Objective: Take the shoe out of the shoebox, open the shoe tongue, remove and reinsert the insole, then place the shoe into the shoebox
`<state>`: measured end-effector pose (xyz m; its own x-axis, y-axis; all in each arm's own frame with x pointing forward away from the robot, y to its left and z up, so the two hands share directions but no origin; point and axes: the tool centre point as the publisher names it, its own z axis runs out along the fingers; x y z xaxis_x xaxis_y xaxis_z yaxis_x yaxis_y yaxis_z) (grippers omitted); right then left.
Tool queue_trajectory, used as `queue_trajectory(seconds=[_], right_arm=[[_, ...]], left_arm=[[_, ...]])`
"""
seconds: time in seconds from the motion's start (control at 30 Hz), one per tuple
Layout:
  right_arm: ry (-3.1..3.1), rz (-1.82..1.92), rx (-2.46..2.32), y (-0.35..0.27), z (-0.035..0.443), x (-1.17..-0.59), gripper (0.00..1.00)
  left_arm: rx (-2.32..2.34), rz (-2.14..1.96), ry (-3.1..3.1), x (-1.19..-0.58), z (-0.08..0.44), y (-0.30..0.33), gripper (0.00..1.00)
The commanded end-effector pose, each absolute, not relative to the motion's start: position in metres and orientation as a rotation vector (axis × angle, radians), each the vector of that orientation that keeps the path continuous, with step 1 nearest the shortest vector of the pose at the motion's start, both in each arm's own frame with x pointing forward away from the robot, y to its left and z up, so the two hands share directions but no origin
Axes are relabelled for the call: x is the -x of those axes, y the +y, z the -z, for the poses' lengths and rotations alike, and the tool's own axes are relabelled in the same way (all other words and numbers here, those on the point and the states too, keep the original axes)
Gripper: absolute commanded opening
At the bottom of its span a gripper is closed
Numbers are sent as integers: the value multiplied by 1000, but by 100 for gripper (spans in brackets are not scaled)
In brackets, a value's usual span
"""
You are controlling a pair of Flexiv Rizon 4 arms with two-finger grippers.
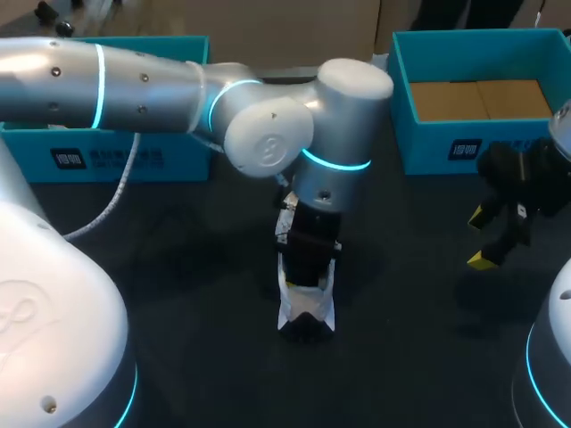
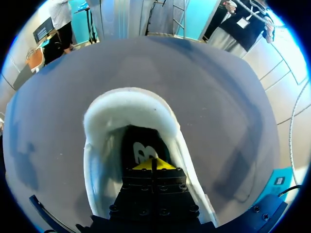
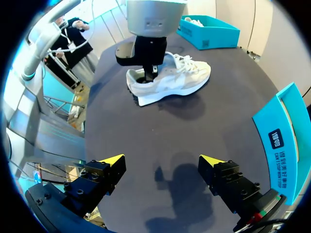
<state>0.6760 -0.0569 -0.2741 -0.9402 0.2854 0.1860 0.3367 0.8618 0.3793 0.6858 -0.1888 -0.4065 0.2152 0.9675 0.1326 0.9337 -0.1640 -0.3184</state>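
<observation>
reaching straight down, my left hand point(image 2: 151, 164) sits clenched, tips pressed together, inside the heel opening of the one white shoe point(image 2: 126, 104), over its dark insole point(image 2: 138, 141). that shoe stands upright on the dark surface point(image 1: 178, 267), near the middle. two teal boxes lie beyond: left shoebox point(image 1: 107, 156), right shoebox point(image 1: 428, 143). my right hand point(image 3: 163, 162) hovers released, well apart.

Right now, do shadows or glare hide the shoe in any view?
Head view: no glare on the shoe, but the left arm covers most of it. Left wrist view: the shoe's inside is shadowed past the left claw; insole mark visible. Right wrist view: shoe well lit; right claw shadows only table.
</observation>
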Motion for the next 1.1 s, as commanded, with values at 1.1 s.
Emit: queue_trajectory(seconds=[1.1], right_arm=[[-2914,627,489,-58,274,-674,100]], left_arm=[[2145,-187,-1818,-671,420,-200,0]])
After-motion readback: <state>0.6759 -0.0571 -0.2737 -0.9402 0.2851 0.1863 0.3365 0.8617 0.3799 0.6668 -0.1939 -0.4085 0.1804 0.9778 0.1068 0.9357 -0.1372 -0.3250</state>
